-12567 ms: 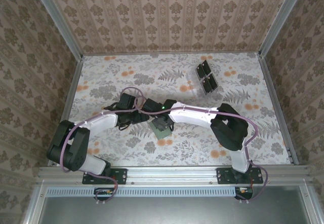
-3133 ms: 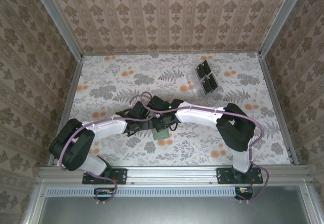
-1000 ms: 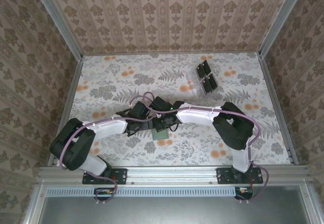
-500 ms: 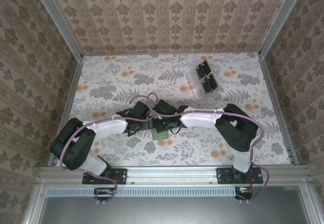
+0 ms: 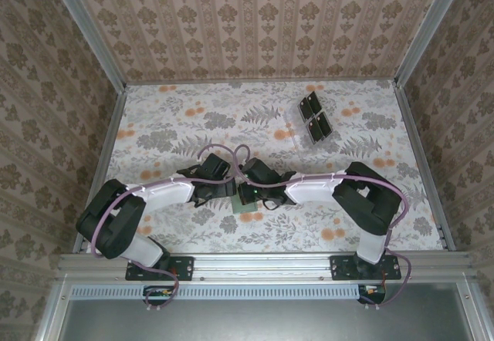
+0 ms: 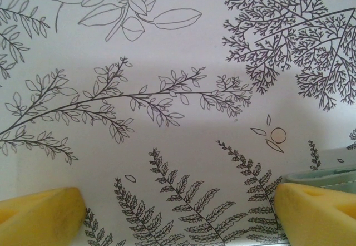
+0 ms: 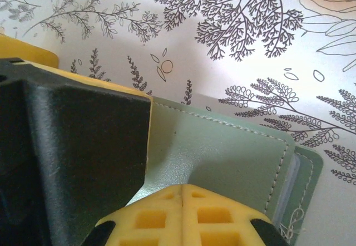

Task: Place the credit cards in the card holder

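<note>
Two arms reach inward over a floral-print table (image 5: 177, 125) walled by patterned wallpaper (image 5: 255, 25), their wrists meeting near its middle. The left gripper (image 6: 178, 218) hangs low with yellow fingers spread wide and empty, just beside the green card holder (image 5: 248, 207). The right gripper (image 7: 183, 212), its tips pinched together, grips the holder's stitched cover, whose contents are hidden. At the far right, a clear rack (image 5: 312, 117) holds dark square panels.

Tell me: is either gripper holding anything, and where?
The card holder's cover is gripped. The left gripper stands open beside the card holder; the right gripper is shut on its cover.
</note>
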You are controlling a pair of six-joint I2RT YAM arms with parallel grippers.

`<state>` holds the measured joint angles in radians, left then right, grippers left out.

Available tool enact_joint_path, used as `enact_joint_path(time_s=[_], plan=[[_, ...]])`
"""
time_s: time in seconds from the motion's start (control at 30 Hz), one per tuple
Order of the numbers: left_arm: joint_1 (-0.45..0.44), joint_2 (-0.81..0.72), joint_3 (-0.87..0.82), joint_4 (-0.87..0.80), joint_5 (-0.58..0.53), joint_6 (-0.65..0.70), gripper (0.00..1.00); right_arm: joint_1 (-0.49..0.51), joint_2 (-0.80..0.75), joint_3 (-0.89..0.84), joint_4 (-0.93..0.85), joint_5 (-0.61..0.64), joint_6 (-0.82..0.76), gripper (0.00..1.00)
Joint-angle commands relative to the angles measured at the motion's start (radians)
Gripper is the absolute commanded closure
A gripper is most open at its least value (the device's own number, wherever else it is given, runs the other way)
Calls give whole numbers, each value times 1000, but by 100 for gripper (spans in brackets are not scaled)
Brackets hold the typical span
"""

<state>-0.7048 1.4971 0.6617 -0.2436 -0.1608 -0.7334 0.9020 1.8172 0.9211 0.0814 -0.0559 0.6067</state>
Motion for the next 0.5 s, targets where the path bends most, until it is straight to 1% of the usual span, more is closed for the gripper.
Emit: enact_joint_path(time_s=[0.0,0.2,0.33,0.4,0.47], plan=[[13,101,-72,-25,161,-26,0,21,115,-125,-137,-42,42,100],[13,136,-80,-3,162,-26,0,38,124,-202,-59,-12,43,100],[13,152,-86,13,165,-27,0,66,153,-226,-58,55,37,100],[12,156,-89,22,169,-27,0,68,181,-228,-47,54,44,100],[11,154,-91,24,171,-26,0,67,173,-226,-38,42,49,100]])
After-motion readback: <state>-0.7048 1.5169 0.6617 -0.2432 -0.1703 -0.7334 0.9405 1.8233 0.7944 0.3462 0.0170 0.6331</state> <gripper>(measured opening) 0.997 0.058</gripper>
